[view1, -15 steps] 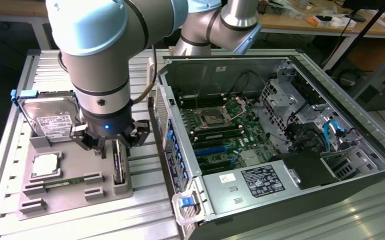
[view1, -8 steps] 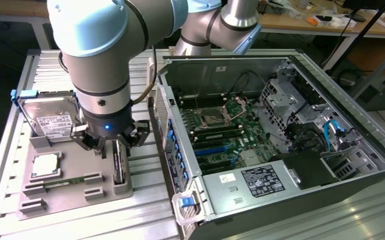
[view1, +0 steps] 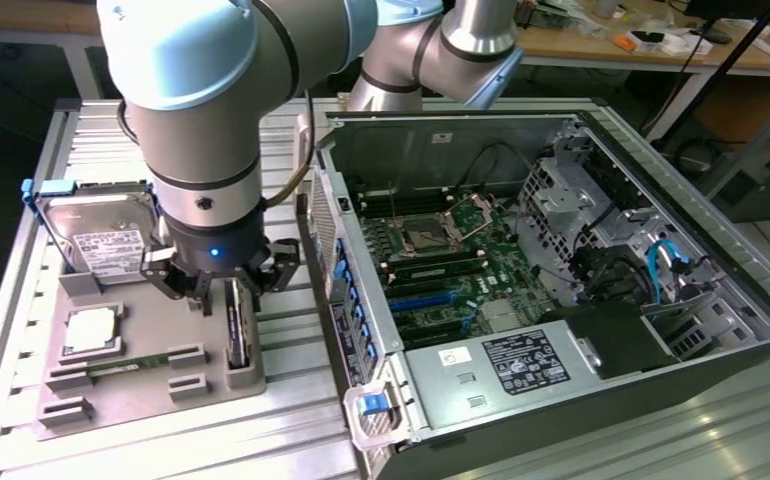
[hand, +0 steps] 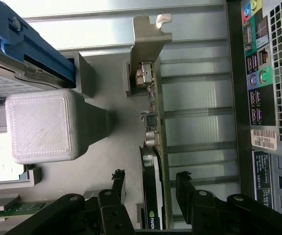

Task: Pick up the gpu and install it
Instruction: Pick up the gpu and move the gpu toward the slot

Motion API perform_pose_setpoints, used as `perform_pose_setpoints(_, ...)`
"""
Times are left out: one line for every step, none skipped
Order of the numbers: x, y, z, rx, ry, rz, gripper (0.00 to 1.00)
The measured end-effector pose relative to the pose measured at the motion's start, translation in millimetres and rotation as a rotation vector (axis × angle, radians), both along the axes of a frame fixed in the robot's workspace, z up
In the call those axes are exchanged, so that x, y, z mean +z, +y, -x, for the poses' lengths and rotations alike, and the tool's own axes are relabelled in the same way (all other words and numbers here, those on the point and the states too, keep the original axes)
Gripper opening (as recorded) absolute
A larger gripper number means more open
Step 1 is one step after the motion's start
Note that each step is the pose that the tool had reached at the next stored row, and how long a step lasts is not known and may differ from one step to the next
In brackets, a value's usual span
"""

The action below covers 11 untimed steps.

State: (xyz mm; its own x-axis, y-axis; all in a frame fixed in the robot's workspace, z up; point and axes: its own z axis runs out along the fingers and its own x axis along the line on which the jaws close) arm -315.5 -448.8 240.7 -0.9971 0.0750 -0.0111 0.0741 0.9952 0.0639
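The gpu point(view1: 237, 330) stands on its long edge in a slot of the grey holder plate point(view1: 132, 405), at the exterior view's left of the open computer case point(view1: 625, 330). In the wrist view the gpu point(hand: 156, 142) shows edge-on, with its silver end bracket point(hand: 148, 49) at the far end. My gripper point(view1: 229, 292) hangs directly over the card. It is open, with one black finger point(hand: 116, 182) on each side of the board and a gap on both sides. The gripper point(hand: 150, 180) straddles the card without touching it, as far as I can tell.
On the same holder lie a silver hard drive point(view1: 98, 240) with blue rails, a processor chip point(view1: 92, 330) and a memory stick point(view1: 132, 365). A grey holder post point(hand: 43, 125) rises close beside the card. The case's motherboard point(view1: 452, 270) lies exposed, and its rear panel point(hand: 268, 73) is close by.
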Motion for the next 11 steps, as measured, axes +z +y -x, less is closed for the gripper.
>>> perform_pose_setpoints(0.4,0.0,-0.1,0.000,0.0008,0.0000,0.54)
perform_pose_setpoints(0.9,0.0,-0.1,0.000,0.0020,-0.0001,0.54)
perform_pose_setpoints(1.5,0.0,-0.2,0.000,0.0030,0.0000,0.54)
perform_pose_setpoints(2.3,0.0,-0.3,0.000,0.0044,0.0000,0.54)
perform_pose_setpoints(2.4,0.0,-0.3,0.000,0.0046,-0.0001,0.54)
perform_pose_setpoints(2.4,0.0,-0.3,0.000,0.0047,-0.0001,0.54)
perform_pose_setpoints(2.5,0.0,-0.3,0.000,0.0048,-0.0001,0.54)
perform_pose_setpoints(2.5,0.0,-0.3,0.000,0.0048,0.0000,0.54)
perform_pose_setpoints(2.6,0.0,-0.5,0.000,0.0050,0.0001,0.54)
perform_pose_setpoints(2.7,0.0,-1.1,0.000,0.0051,0.0001,0.54)
perform_pose_setpoints(2.6,0.0,-1.6,0.000,0.0051,0.0001,0.54)
